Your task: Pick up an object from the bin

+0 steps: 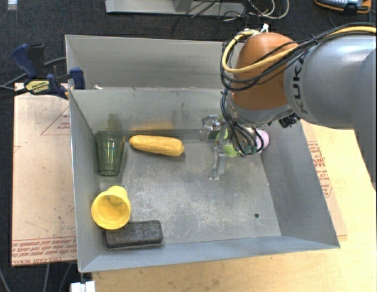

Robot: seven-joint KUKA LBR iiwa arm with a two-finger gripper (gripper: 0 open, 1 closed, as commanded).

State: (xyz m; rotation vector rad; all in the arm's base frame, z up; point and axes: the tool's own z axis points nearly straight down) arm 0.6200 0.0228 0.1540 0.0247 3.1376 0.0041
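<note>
My gripper [217,166] hangs below the orange wrist cover, over the bin's back right floor. A small light-green thing [229,151] shows right beside it, partly hidden by cables, and I cannot tell whether it is held. A pink thing [262,140] peeks out from under the wrist against the right wall. The nearest loose thing to the left is a yellow corn-cob-shaped piece [156,145], lying flat near the back wall.
A clear green tumbler [109,153] stands upright by the left wall. A yellow cup [111,208] lies on its side at the front left, and a dark grey block [133,234] lies just in front of it. The arm crosses the bin's right rim.
</note>
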